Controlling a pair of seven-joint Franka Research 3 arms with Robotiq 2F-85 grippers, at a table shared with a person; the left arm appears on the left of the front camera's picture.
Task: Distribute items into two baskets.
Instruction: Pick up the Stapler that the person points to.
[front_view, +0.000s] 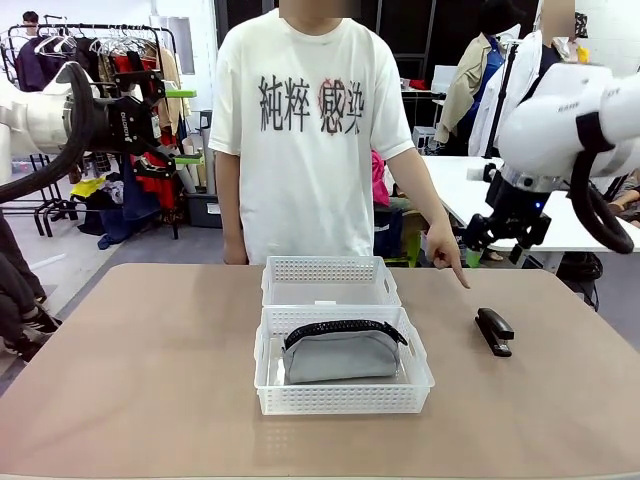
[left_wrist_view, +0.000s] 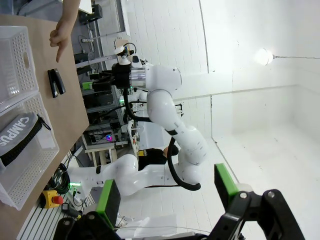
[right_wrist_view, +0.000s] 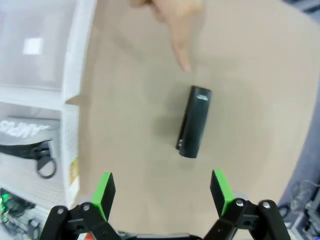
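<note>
Closest to you on the table (front_view: 150, 380) sits the nearer basket (front_view: 340, 400), and the grey pencil pouch (front_view: 340, 357) lies inside it, upright on its base, with the black zipper along the top. In your right wrist view the pouch's lettering and zipper pull show through the basket's open top. The far basket (front_view: 330, 270) stands directly behind it, the two touching wall to wall. On its base you can see a white sticker (right_wrist_view: 33, 46).

The black stapler (front_view: 494, 331) lies on the bare table to the right of the baskets, apart from them.

On your right gripper (right_wrist_view: 162, 187) the green-padded fingers are spread wide with nothing between them. It hangs above the table with the stapler lying ahead of the gap, and its arm comes down from the upper right of the front view.

Your left gripper (front_view: 185, 126) also has its fingers spread and holds nothing. It is raised high at the left, well apart from the table, with its fingers pointing sideways toward the middle.

The person's hand (front_view: 447, 250) points its index finger down at the table just beyond the stapler's far end, near it but not touching.
</note>
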